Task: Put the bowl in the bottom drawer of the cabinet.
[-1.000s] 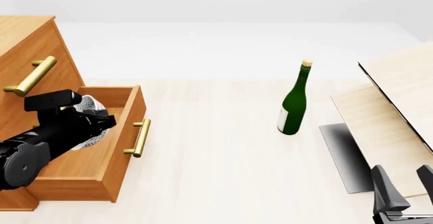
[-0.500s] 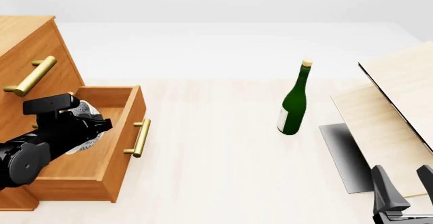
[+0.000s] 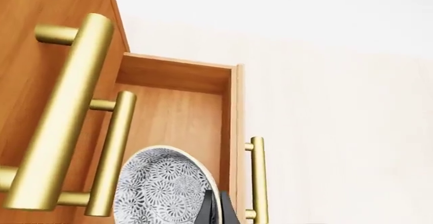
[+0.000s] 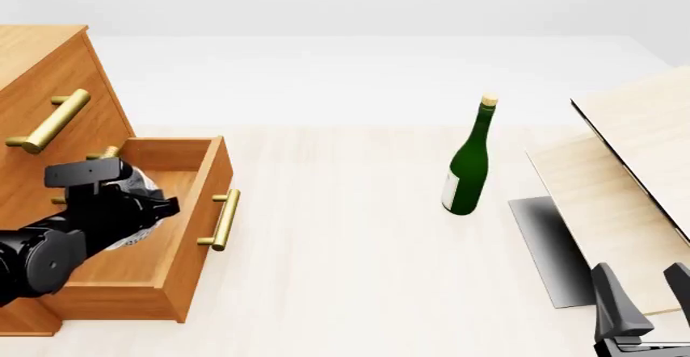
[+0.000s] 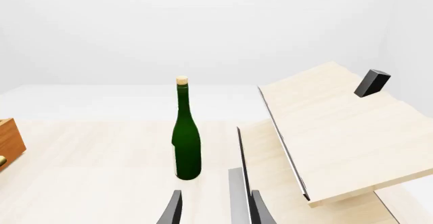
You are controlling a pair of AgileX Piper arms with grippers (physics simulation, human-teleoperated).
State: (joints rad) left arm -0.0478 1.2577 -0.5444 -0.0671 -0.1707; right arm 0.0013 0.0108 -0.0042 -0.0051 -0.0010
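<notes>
The speckled grey-white bowl (image 4: 138, 186) hangs tilted inside the open bottom drawer (image 4: 205, 181) of the orange-brown cabinet (image 4: 44, 74). My left gripper (image 4: 132, 203) is shut on the bowl's rim, and the black arm hides most of the bowl. In the left wrist view the bowl (image 3: 161, 191) fills the space over the drawer floor (image 3: 177, 113), with one dark finger (image 3: 215, 210) on its rim. My right gripper (image 4: 645, 291) stands open and holds nothing near the front right corner.
A green bottle (image 4: 466, 171) stands upright at mid-table. Tilted pale wooden boards (image 4: 636, 155) and a grey plate (image 4: 548, 244) occupy the right side. The drawer's brass handle (image 4: 223, 218) sticks out toward the table's middle. Two upper drawer handles (image 3: 64, 107) lie close to the left gripper.
My left gripper has sunk lower and a little leftward into the drawer, carrying the bowl with it. The right arm and the bottle have not moved.
</notes>
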